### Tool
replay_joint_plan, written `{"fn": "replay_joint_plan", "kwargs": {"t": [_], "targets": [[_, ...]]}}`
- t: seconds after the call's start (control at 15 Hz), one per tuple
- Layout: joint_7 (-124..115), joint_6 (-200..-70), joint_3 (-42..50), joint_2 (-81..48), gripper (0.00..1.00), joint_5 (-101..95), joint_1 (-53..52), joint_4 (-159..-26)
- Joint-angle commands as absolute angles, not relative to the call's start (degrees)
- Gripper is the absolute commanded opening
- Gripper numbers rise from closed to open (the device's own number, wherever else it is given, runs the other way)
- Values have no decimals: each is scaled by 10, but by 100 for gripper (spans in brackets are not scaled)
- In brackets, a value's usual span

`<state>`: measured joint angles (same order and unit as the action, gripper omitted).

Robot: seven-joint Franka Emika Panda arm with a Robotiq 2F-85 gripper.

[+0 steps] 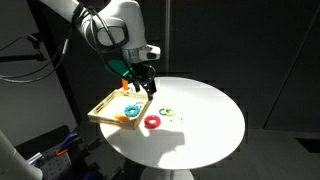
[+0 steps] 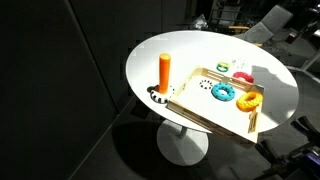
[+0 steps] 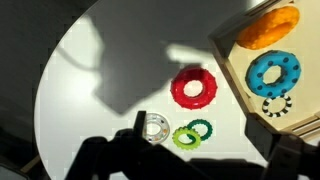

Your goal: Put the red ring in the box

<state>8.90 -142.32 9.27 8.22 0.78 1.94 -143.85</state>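
Wrist view, red ring [image 3: 193, 88] on table [image 3: 100, 90] beside box [image 3: 230, 72], ahead of hand [image 1: 142, 88], seemingly wide open, holding nothing.

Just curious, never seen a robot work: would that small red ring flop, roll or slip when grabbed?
Probably stiff: the red ring keeps a crisp, knobbly outline, like moulded plastic. Lying flat on the table, it should slide rather than roll if pushed. Chunky, but likely light.
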Motion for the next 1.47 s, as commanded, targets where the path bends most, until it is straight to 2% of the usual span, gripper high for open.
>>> {"fn": "replay_joint_plan", "kwargs": {"t": [0.0,0.67,1.4], "targets": [[49,-1457,73,2,100,-38,36,-1398],[1,-1574,83,-150,100,-113,29,-1354],[11,-1659,76,-260,100,-84,26,-1322]]}}
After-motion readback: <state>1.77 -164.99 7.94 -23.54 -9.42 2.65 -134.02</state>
